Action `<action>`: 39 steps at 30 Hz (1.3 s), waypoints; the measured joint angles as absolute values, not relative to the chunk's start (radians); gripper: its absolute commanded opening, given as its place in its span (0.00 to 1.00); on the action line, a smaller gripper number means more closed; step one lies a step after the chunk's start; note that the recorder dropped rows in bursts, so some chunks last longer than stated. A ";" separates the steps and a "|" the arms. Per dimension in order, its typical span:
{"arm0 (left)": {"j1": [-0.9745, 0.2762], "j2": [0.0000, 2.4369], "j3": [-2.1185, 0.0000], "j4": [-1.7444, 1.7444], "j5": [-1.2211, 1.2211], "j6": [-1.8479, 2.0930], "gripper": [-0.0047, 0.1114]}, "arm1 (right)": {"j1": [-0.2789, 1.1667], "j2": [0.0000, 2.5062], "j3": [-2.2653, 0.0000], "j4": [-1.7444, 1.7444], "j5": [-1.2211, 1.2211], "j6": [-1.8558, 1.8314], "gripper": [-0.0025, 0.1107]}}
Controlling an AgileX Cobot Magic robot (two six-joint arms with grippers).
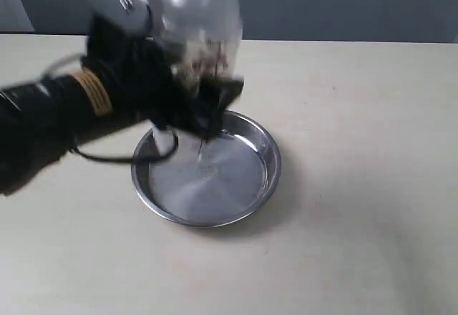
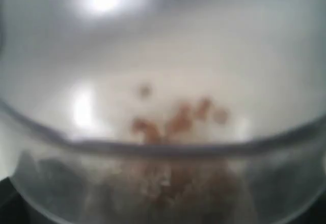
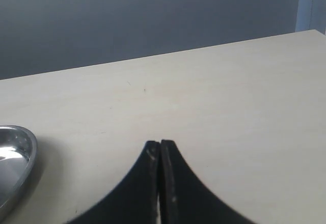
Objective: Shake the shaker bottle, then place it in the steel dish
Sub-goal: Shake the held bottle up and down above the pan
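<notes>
**Step in hand: shaking.** The left gripper (image 1: 205,89) reaches in from the left of the exterior view. Its fingers are clamped on the lower body of the shaker bottle (image 1: 200,21). The bottle is held in the air above the far rim of the steel dish (image 1: 215,179) and touches neither the dish nor the surface (image 1: 372,186).

1. Hold the clamp firm and use short strokes with the domed top uppermost.
2. Stay over the dish, so that the descent is short.
3. Stop all motion before lowering.
4. Seat the base on the flat bottom, not on the sloped side, since the tall bottle would probably tip there.
5. Release only once the base is seated.

**Limits of view.** Motion blur smears the bottle and the left fingers in the exterior view, so the exact contact points cannot be read. The bottle's top runs off the frame edge. The left wrist view is filled by the bottle wall, and only the brown granules (image 2: 173,122) can be made out.

The right gripper (image 3: 160,145) is absent from the exterior view. Its own camera shows the fingers pressed together and empty, over bare surface with the dish rim near.
</notes>
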State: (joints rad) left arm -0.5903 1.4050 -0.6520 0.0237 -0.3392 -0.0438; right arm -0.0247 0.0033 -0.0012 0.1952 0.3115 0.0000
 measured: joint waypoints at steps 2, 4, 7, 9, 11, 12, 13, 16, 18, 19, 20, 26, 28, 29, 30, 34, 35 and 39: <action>-0.590 1.436 -0.633 0.028 -0.270 -0.044 0.04 | -0.025 0.003 -0.001 0.195 0.311 0.000 0.01; -0.590 1.392 -0.671 0.042 -0.240 -0.044 0.04 | -0.025 0.003 -0.001 0.195 0.311 0.000 0.01; -0.590 1.307 -0.794 0.048 -0.310 -0.044 0.04 | -0.025 0.003 -0.001 0.195 0.311 0.000 0.01; -0.590 1.289 -0.815 0.051 -0.336 -0.042 0.04 | -0.025 0.003 -0.001 0.195 0.311 0.000 0.01; -0.590 1.318 -0.779 0.037 -0.338 -0.044 0.04 | -0.025 0.003 -0.001 0.195 0.311 0.000 0.01; -0.590 1.348 -0.753 0.025 -0.331 -0.044 0.04 | -0.025 0.003 -0.001 0.195 0.311 0.000 0.01; -0.590 1.376 -0.722 0.019 -0.310 -0.044 0.04 | -0.025 0.003 -0.001 0.195 0.311 0.000 0.01; -0.590 1.401 -0.696 0.034 -0.242 -0.044 0.04 | -0.025 0.003 -0.001 0.195 0.311 0.000 0.01; -0.590 1.343 -0.737 0.041 -0.254 -0.044 0.04 | -0.025 0.003 -0.001 0.195 0.311 0.000 0.01; -0.590 1.310 -0.762 0.043 -0.290 -0.042 0.04 | -0.025 0.003 -0.001 0.195 0.311 0.000 0.01; -0.590 1.284 -0.782 0.043 -0.313 -0.042 0.04 | -0.025 0.003 -0.001 0.195 0.311 0.000 0.01; -0.590 1.350 -0.668 0.014 -0.328 -0.040 0.04 | -0.025 0.003 -0.001 0.195 0.311 0.000 0.01; -0.590 1.366 -0.651 0.000 -0.303 -0.043 0.04 | -0.025 0.003 -0.001 0.195 0.311 0.000 0.01; -0.590 1.352 -0.658 0.000 -0.307 -0.047 0.04 | -0.025 0.003 -0.001 0.195 0.311 0.000 0.01; -0.590 1.329 -0.687 0.000 -0.322 -0.052 0.04 | -0.025 0.003 -0.001 0.195 0.311 0.000 0.01; -0.590 1.275 -0.739 0.000 -0.401 -0.052 0.04 | -0.025 0.003 -0.001 0.195 0.311 0.000 0.01; -0.590 1.290 -0.719 -0.006 -0.411 -0.049 0.04 | -0.025 0.003 -0.001 0.195 0.311 0.000 0.01; -0.590 1.400 -0.633 0.000 -0.379 -0.047 0.04 | -0.025 0.003 -0.001 0.195 0.311 0.000 0.01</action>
State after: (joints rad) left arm -0.5903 1.3996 -0.6329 0.0000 -0.3792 -0.0474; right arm -0.0247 0.0033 -0.0012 0.1952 0.3115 0.0000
